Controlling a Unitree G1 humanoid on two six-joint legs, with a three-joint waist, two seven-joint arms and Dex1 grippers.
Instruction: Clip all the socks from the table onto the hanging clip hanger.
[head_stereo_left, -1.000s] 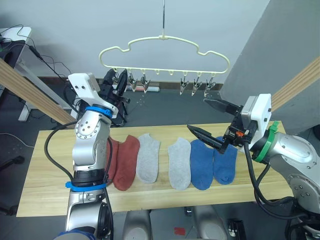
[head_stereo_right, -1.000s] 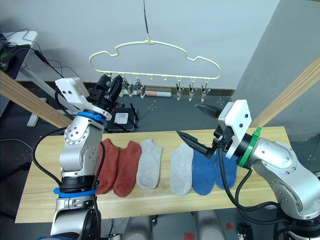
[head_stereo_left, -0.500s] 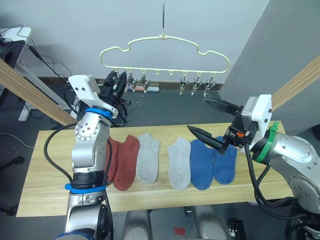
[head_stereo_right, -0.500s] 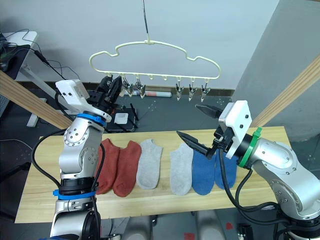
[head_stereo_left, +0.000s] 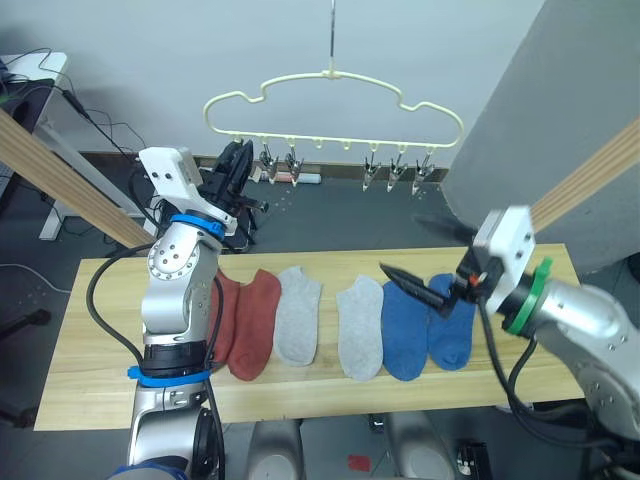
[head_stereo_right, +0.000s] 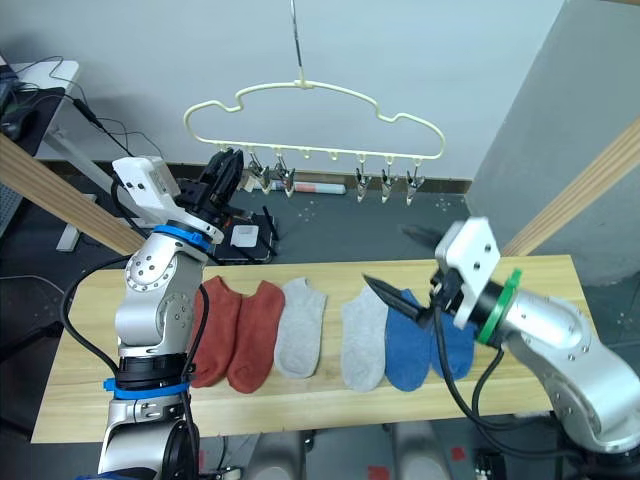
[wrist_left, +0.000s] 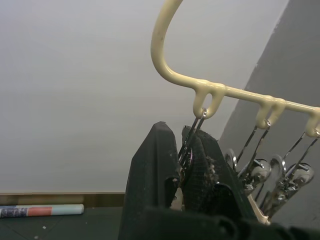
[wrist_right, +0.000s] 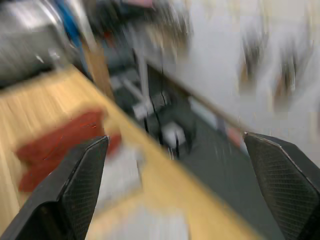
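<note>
Socks (head_stereo_left: 341, 326) all on table (head_stereo_left: 90, 330); left jaws pinch hanger's end clip (wrist_left: 189, 145), right jaws spread wide.

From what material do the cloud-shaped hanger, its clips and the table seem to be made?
The pale cream-yellow cloud-shaped hanger looks like coated wire: thin, smooth, glossy. Its small silver clips seem to be metal, for they shine. The long pale-yellow table looks like matt wooden planks, with visible grain lines.
</note>
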